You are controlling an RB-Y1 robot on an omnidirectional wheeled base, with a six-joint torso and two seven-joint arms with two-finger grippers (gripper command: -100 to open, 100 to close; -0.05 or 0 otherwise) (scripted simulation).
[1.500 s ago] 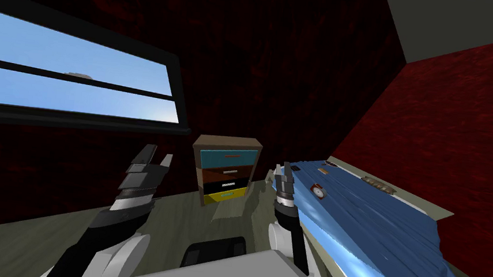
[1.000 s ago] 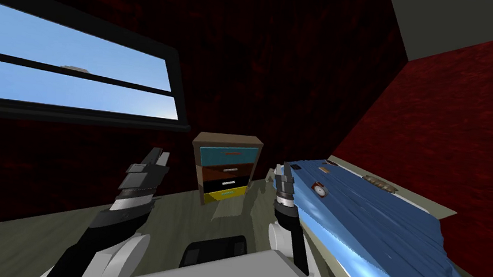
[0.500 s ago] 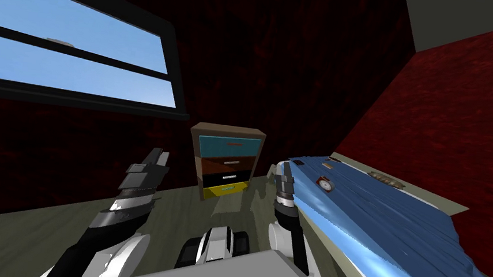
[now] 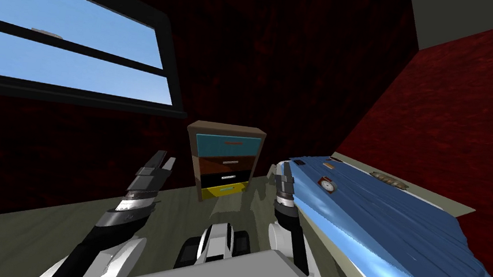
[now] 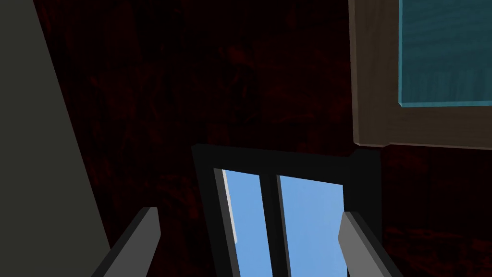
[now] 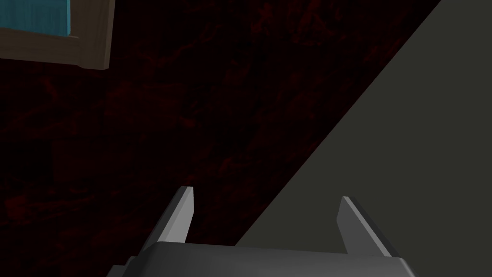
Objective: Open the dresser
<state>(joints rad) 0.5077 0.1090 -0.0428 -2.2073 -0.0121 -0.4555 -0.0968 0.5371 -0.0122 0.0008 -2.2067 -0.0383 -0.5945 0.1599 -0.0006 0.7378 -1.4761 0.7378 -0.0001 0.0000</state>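
Observation:
The small dresser (image 4: 224,163) stands against the dark red back wall, some way ahead of me, with a brown frame and teal, brown, black and yellow drawer fronts, all closed. My left gripper (image 4: 162,162) hangs raised to the dresser's left, well short of it. In the left wrist view its fingers (image 5: 139,235) stand wide apart around nothing, and the dresser's corner (image 5: 375,96) with the teal front shows off to one side. My right gripper (image 4: 285,170) is held up on the dresser's right, open and empty (image 6: 264,211).
A bed with a blue cover (image 4: 392,220) runs along my right, and a small round clock (image 4: 326,184) lies on it. A wide window (image 4: 63,55) is set in the back wall, left of the dresser. Olive-grey floor (image 4: 26,225) stretches between me and the dresser.
My left gripper's fingers have spread wider. The head view has shifted, with window and dresser sliding slightly left, so I have moved; my base now shows below.

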